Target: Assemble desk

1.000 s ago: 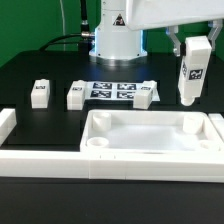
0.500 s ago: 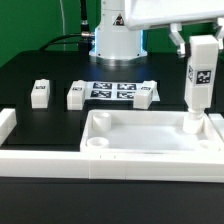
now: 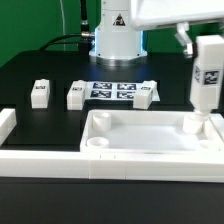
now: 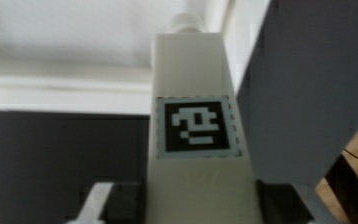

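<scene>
At one corner of the tabletop [image 3: 140,136], the edge-cropped claw [image 3: 207,48] clamps an upright leg [image 3: 203,95].

Smooth white plastic tabletop [image 3: 140,137]; matt black table [image 3: 50,125].

Bare worktop [image 3: 45,65] lies open toward the far corner on the exterior view's left, behind three loose legs [image 3: 40,93] and the marker board [image 3: 113,91]. The rimmed tabletop [image 3: 150,117] and border rails [image 3: 40,156] wall off the front edge, an upright leg [image 3: 200,105] blocking the tabletop's far corner on the exterior view's right.
</scene>
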Motion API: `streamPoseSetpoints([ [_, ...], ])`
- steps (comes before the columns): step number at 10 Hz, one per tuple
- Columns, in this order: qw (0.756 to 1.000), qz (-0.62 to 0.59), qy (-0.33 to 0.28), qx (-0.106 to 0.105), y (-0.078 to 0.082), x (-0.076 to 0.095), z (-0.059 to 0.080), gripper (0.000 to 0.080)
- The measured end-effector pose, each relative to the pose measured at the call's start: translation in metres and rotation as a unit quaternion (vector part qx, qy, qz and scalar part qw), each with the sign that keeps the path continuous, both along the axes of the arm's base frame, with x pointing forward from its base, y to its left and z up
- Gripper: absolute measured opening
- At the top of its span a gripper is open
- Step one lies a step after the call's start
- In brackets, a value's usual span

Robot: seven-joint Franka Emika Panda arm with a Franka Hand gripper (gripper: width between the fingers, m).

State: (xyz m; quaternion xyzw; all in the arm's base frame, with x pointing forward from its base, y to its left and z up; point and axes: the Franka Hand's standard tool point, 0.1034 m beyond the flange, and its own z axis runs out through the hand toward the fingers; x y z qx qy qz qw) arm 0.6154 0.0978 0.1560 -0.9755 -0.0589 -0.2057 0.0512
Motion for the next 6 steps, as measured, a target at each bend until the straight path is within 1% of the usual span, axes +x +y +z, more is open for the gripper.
streamPoseSetpoints([
  [1, 1.0, 0.013, -0.004, -0.006, -0.0043, 0.0082, -0.0005, 0.029],
  [2, 1.0, 0.01, 0.002, -0.005, -0.0073, 0.0086, -0.0022, 0.029],
  [5, 1.0, 0.011, 0.003, -0.005, -0.0065, 0.0078, -0.0043, 0.029],
  [6, 1.0, 0.022, -0.003, -0.011, -0.0061, 0.0088, -0.0103, 0.029],
])
